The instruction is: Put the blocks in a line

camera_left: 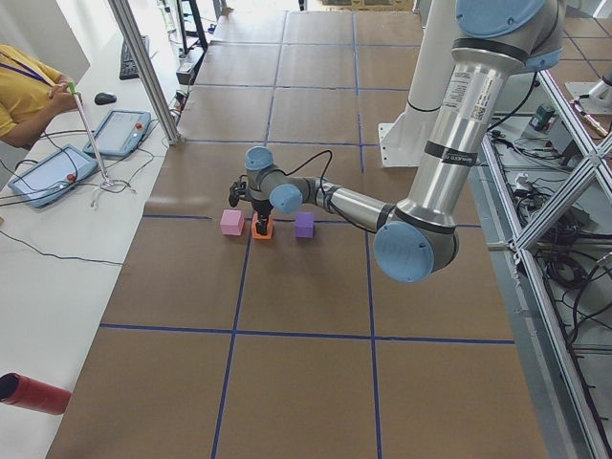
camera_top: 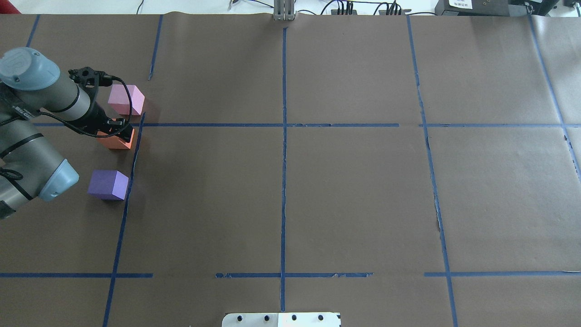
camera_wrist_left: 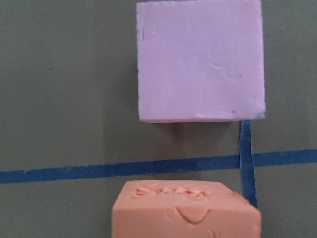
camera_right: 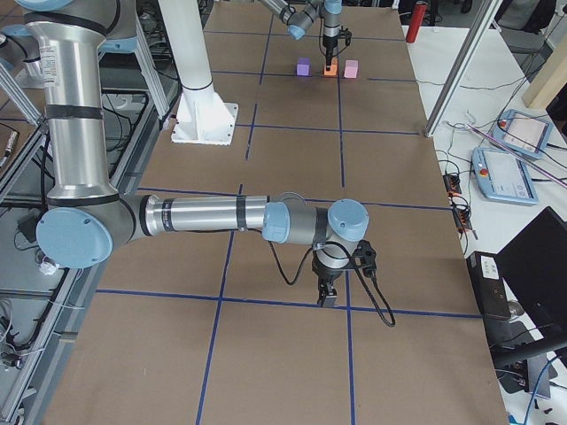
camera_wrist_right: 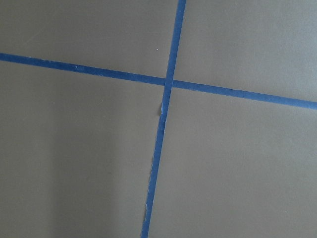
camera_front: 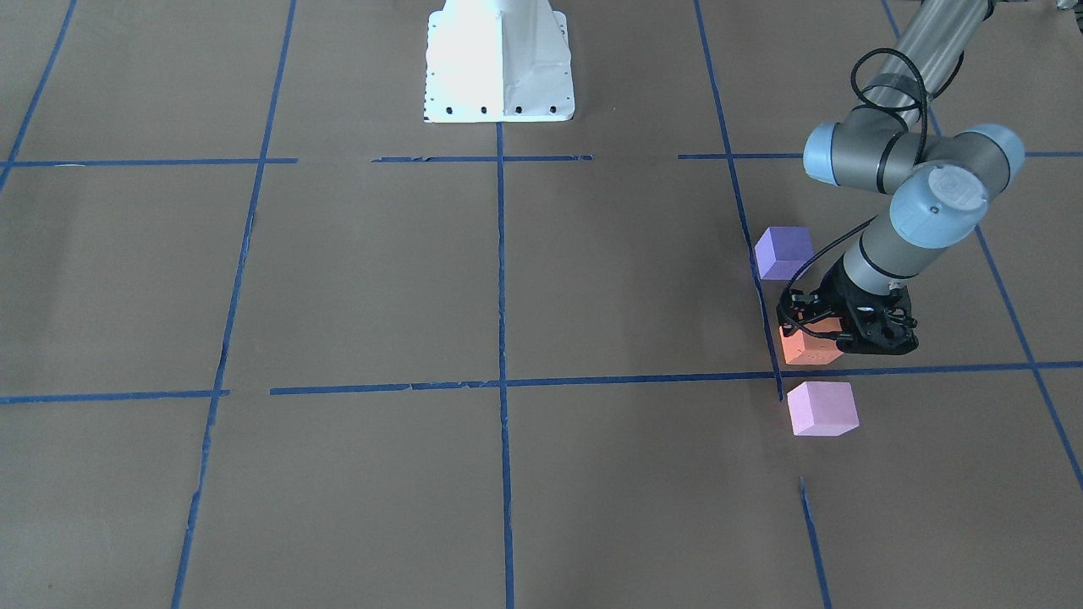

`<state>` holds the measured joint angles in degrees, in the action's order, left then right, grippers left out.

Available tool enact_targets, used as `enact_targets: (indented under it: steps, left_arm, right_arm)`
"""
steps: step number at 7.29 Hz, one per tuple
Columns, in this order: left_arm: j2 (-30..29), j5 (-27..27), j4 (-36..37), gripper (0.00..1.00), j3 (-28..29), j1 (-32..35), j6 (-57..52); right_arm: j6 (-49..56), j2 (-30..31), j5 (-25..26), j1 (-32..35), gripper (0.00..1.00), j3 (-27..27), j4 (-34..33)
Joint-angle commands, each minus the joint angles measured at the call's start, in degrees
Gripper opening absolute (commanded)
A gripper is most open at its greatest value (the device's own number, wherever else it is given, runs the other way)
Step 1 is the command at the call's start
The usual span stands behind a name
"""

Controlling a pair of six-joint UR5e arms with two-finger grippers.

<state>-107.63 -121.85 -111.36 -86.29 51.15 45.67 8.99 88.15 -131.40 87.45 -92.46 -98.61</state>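
Note:
Three blocks stand in a short row beside a blue tape line on the robot's left side. The violet-purple block is nearest the robot, the orange block is in the middle, and the pale pink block is farthest. My left gripper comes down on the orange block and is opening to let go of it, at table level. The left wrist view shows the orange block close below and the pink block beyond a tape line. My right gripper hangs well above the table far from the blocks; I cannot tell whether it is open or shut.
The white robot base stands at the table's middle edge. Blue tape lines divide the brown table cover into squares. A person and tablets are beyond the far table edge, and a red cylinder lies off the table.

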Motion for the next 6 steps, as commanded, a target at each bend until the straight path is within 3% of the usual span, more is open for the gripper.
enact_targets:
  steps: [1, 2, 4, 6]
  left_arm:
    - [0.66, -1.2, 0.61, 0.99, -2.38, 0.09, -0.23]
    - [0.84, -1.11, 1.66, 0.99, -5.35, 1.22, -0.84]
    - [0.58, -0.67, 7.8, 0.99, -8.36, 9.98, -6.16]
    - [3.63, -1.11, 10.1, 0.99, -7.59, 21.56, -25.89]
  right_arm:
    - [-0.02, 0.0, 0.0, 0.0, 1.0, 0.0, 0.0]
    - [-0.02, 0.0, 0.0, 0.0, 1.0, 0.0, 0.0]
    - [-0.02, 0.0, 0.0, 0.0, 1.0, 0.0, 0.0]
    - [-0.02, 0.0, 0.0, 0.09, 1.0, 0.0, 0.0]
